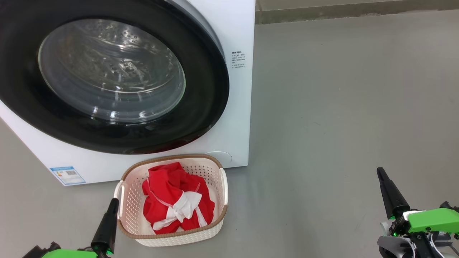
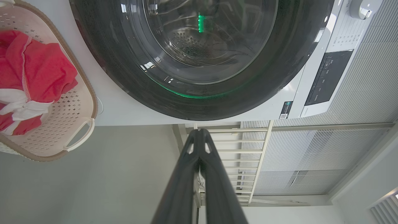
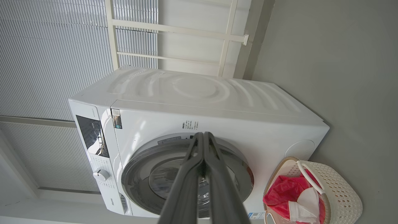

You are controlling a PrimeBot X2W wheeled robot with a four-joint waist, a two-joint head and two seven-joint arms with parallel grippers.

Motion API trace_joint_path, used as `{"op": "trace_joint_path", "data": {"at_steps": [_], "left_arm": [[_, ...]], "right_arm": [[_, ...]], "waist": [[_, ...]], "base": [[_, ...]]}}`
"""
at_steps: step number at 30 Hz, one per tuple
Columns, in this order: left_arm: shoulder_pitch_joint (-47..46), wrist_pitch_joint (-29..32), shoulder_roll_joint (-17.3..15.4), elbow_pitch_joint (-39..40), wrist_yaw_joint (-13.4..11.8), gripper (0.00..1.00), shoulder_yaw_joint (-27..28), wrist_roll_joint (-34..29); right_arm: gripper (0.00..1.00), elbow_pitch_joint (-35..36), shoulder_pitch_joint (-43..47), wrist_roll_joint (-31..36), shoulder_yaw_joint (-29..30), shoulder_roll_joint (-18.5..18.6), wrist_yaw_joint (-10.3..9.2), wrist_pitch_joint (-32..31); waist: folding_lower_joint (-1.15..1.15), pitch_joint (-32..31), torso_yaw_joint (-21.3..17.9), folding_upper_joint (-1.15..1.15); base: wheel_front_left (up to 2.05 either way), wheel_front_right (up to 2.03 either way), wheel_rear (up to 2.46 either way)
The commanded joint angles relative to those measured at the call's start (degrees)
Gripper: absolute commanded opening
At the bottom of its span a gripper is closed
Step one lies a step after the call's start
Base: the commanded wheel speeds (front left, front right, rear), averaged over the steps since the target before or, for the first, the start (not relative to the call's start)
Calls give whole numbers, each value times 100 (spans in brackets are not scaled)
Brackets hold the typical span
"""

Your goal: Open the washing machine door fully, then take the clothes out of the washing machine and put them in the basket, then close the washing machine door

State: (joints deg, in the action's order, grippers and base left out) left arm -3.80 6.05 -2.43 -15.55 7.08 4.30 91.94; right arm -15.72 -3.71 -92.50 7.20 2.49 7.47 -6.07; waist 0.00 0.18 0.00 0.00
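Washing machine door (image 1: 206, 89) shut, red clothes (image 1: 168, 193) in basket (image 1: 214, 171) on floor (image 1: 322, 125) before washing machine (image 1: 236, 122); left gripper (image 1: 114, 202) closed, empty, just beside basket; right gripper (image 1: 380, 172) closed, empty, well apart.

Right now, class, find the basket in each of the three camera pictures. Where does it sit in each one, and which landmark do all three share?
Head view: the basket sits bottom centre, on the floor below the washing machine door.
Left wrist view: the basket is at the far left edge, partly cut off.
Right wrist view: the basket is in the lower right corner.
Shared landmark: the round, black-rimmed washing machine door.
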Motion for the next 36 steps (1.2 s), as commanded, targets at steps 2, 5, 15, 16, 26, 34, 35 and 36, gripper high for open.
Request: {"op": "trace_joint_path", "data": {"at_steps": [2, 5, 15, 16, 26, 34, 35, 36], "left_arm": [[-238, 36, -56, 151, 41, 0, 212, 31], [-238, 36, -55, 151, 41, 0, 213, 30], [-238, 38, -54, 151, 41, 0, 215, 28], [-238, 38, -54, 151, 41, 0, 215, 28], [-239, 40, -52, 151, 41, 0, 217, 26], [-239, 41, -51, 151, 41, 0, 219, 25], [-239, 41, -51, 151, 41, 0, 219, 25], [-239, 41, -51, 151, 41, 0, 219, 25]], "right_arm": [[0, 170, -246, 21, -84, 54, 2, -29], [0, 170, -246, 21, -83, 54, 2, -30], [0, 170, -246, 24, -80, 51, 2, -32], [0, 170, -246, 24, -80, 51, 2, -32], [0, 170, -246, 26, -77, 49, 2, -35], [0, 170, -247, 28, -75, 48, 2, -36], [0, 170, -247, 28, -75, 48, 2, -36], [0, 170, -247, 28, -75, 48, 2, -36]], "waist": [[0, 0, 0, 0], [0, 0, 0, 0], [0, 0, 0, 0], [0, 0, 0, 0], [0, 0, 0, 0], [0, 0, 0, 0], [0, 0, 0, 0], [0, 0, 0, 0]], "base": [[0, 0, 0], [0, 0, 0], [0, 0, 0], [0, 0, 0], [0, 0, 0], [0, 0, 0], [0, 0, 0], [0, 0, 0]]}}
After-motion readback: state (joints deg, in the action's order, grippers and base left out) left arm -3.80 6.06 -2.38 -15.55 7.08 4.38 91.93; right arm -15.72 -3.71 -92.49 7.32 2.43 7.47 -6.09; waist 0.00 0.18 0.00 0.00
